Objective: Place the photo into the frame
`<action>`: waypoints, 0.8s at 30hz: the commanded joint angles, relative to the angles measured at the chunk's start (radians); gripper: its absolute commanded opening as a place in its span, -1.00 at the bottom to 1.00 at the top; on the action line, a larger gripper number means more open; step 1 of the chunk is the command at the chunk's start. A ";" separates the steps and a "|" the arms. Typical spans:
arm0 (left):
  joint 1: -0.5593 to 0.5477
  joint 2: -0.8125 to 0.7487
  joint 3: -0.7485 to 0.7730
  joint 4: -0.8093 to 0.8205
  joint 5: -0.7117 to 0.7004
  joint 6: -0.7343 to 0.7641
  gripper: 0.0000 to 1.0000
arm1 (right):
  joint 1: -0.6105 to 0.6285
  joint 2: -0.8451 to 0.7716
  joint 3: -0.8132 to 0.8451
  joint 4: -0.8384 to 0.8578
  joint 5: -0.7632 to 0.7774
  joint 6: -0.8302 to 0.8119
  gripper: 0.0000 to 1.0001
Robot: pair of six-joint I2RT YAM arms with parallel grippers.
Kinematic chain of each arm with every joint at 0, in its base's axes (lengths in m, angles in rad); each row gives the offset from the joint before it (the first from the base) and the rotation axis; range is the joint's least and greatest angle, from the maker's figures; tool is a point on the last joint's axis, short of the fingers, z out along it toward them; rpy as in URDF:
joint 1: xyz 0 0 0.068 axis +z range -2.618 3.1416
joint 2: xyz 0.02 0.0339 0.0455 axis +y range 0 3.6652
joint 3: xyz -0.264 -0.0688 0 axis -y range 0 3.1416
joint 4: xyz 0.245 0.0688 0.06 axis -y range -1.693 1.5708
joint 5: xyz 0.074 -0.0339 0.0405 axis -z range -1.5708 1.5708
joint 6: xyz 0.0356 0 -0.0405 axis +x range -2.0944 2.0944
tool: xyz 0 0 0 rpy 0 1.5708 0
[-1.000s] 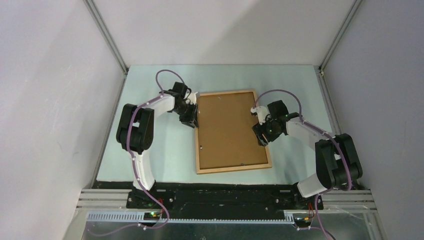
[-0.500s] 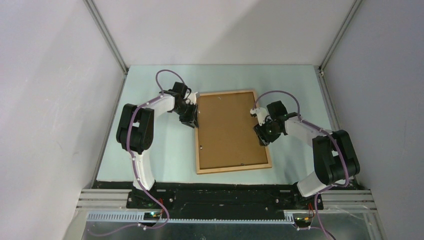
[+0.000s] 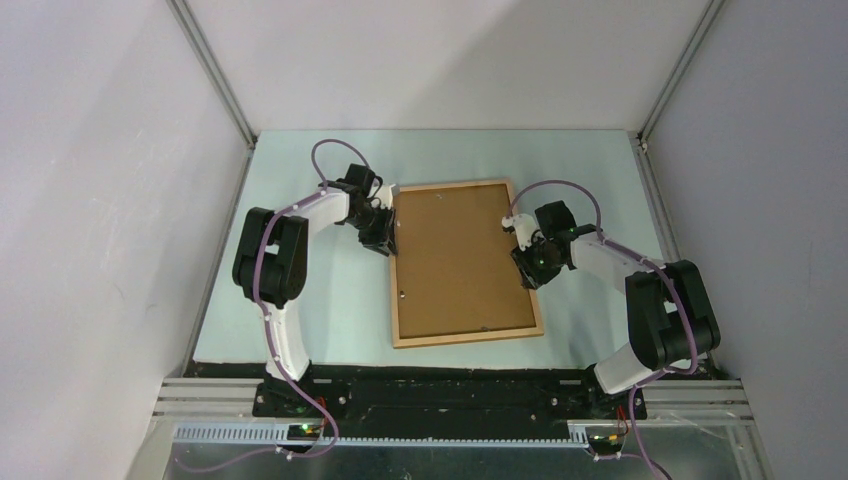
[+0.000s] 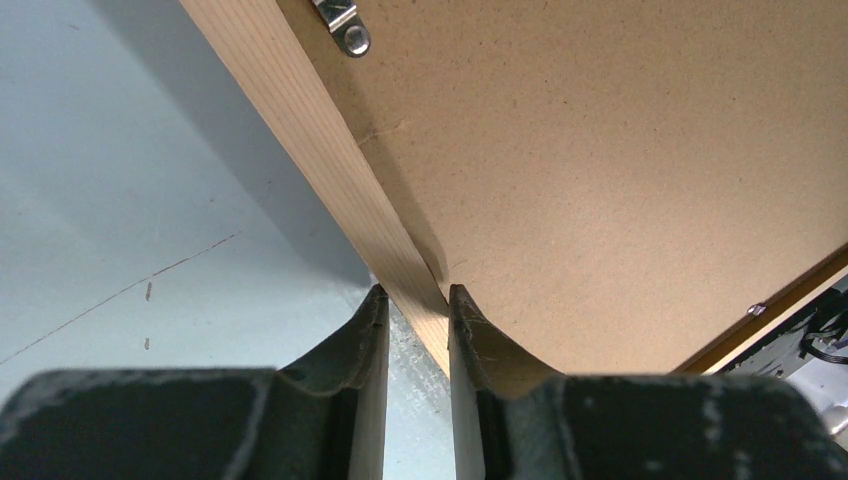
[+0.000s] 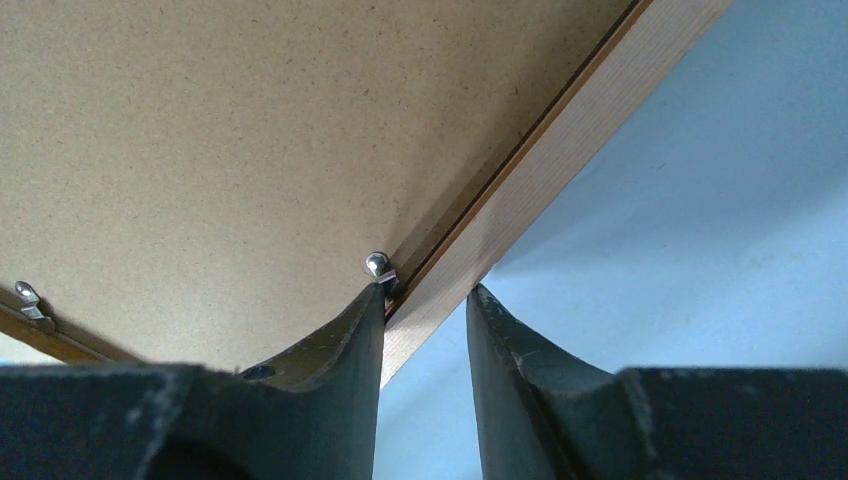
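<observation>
Pinching frame (image 4: 330, 150) left rail: left tool (image 4: 418, 298) | right tool (image 5: 425, 292) astride right rail, grip unclear

Frame (image 3: 466, 337) lies back-up mid-table (image 3: 320, 310), board (image 3: 455, 255) in it. Left gripper (image 3: 384, 243) astride its left rail, right gripper (image 3: 527, 274) astride its right rail.

Robotics lab cell: plain white walls (image 3: 440, 60) framed by aluminium rails (image 3: 215, 75) enclose a pale table (image 3: 300, 330) with two arms (image 3: 275, 260) bolted at its near edge.

Thin light-wood rectangular frame (image 3: 465, 337), flat, back side up, long sides near-to-far, slightly skewed.
</observation>
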 commanded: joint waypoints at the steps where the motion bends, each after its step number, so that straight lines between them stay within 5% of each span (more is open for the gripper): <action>1: -0.003 0.003 0.035 0.026 0.013 0.057 -1.00 | 0.012 0.005 0.017 0.045 -0.010 -0.021 -0.28; 10: -0.004 0.001 0.036 0.026 0.012 0.058 -1.00 | 0.004 -0.010 0.028 0.039 -0.029 -0.012 -0.27; 24: -0.003 0.001 0.035 0.026 0.011 0.058 -1.00 | -0.030 -0.101 0.034 0.039 -0.058 0.021 0.27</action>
